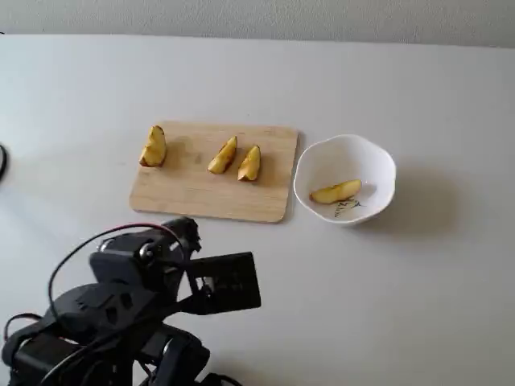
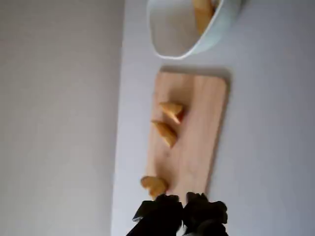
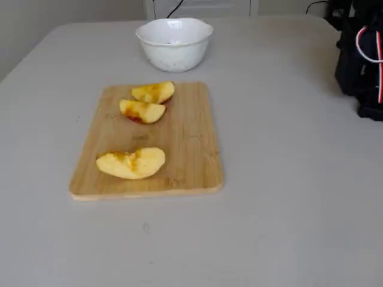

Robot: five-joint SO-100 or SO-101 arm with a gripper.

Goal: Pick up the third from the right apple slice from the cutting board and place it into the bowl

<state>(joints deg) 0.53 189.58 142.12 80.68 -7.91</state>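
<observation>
The golden-yellow apple slice [image 1: 335,191] lies inside the white wavy-rimmed bowl [image 1: 322,153], just right of the cutting board [image 1: 193,189]. In the wrist view the slice [image 2: 202,14] shows in the bowl [image 2: 216,34] at the top, beyond the board [image 2: 197,137]. My gripper [image 2: 183,212] is at the bottom edge there, fingers together and empty, in front of the board's near edge. In a fixed view the bowl [image 3: 175,51] hides the slice, behind the board [image 3: 191,143].
Three wedges stay on the board: a chunky one [image 1: 153,146] at the left and two slim ones [image 1: 223,155] [image 1: 249,163] in the middle. My arm [image 1: 121,297] is folded at the lower left, and shows in a fixed view [image 3: 362,54] at the right edge.
</observation>
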